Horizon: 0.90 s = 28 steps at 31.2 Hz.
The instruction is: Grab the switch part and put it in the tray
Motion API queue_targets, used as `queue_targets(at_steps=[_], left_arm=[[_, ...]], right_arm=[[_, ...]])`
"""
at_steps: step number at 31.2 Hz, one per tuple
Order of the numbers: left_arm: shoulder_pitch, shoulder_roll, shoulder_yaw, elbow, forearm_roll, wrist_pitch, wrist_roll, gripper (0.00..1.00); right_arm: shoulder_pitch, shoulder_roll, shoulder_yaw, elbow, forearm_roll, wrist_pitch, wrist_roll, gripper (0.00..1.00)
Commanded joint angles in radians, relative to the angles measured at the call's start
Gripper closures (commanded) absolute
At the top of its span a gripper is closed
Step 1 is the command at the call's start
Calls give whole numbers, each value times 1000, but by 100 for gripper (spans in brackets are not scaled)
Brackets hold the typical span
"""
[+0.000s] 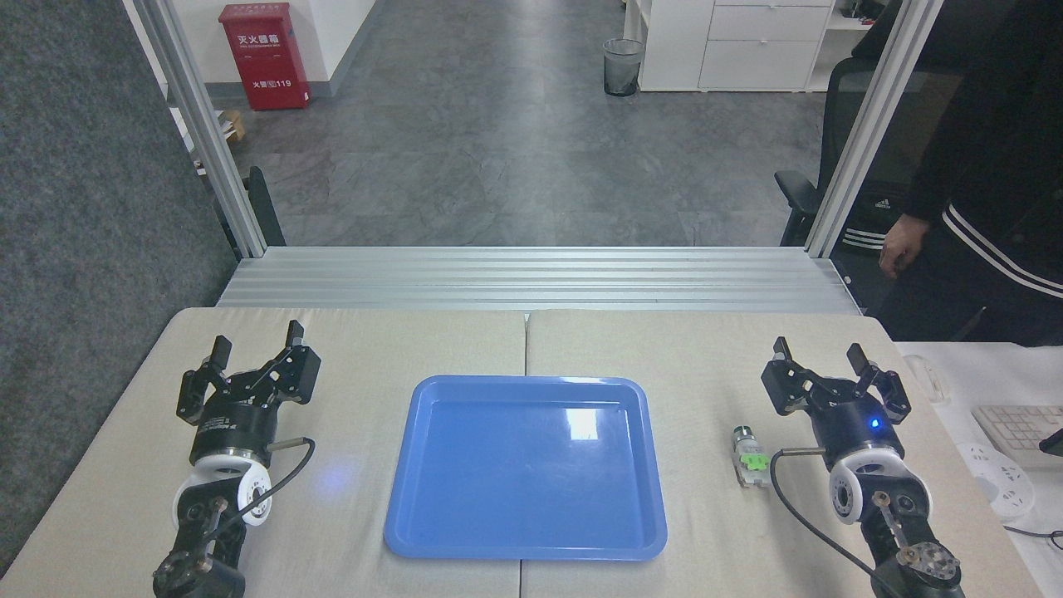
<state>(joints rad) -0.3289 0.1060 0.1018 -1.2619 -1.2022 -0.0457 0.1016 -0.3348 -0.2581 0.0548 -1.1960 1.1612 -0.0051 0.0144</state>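
Note:
The switch part (749, 456), a small white and grey block with a green middle and a dark ringed end pointing away from me, lies on the beige table right of the tray. The glossy blue tray (525, 467) sits flat at the table's centre and holds nothing. My right gripper (818, 353) stands open just right of the part and slightly beyond it, not touching it. Far to the left of the tray, my left gripper (257, 339) is open with nothing between its fingers.
A person in a dark jacket (980, 191) stands at the back right beside an office chair (839, 166). A keyboard (1017, 432) and white items lie on the side table to the right. Aluminium rails (531, 278) run along the table's far edge.

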Motion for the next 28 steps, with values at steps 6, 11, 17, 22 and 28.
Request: queue_targets(at_steps=[6, 11, 17, 22, 28], left_arm=[[-1, 0, -1, -1, 0, 1, 0, 0], [-1, -2, -1, -1, 0, 3, 1, 0], [-1, -2, -1, -1, 0, 3, 1, 0], [-1, -2, -1, -1, 0, 3, 1, 0], [-1, -2, -1, -1, 1, 3, 1, 0]], right_arm=[[45, 7, 100, 15, 6, 10, 79, 2], [95, 23, 160, 38, 5, 8, 124, 2], [108, 26, 198, 41, 6, 10, 137, 2], [108, 30, 212, 49, 5, 10, 173, 4], [108, 31, 212, 61, 5, 10, 173, 8]])
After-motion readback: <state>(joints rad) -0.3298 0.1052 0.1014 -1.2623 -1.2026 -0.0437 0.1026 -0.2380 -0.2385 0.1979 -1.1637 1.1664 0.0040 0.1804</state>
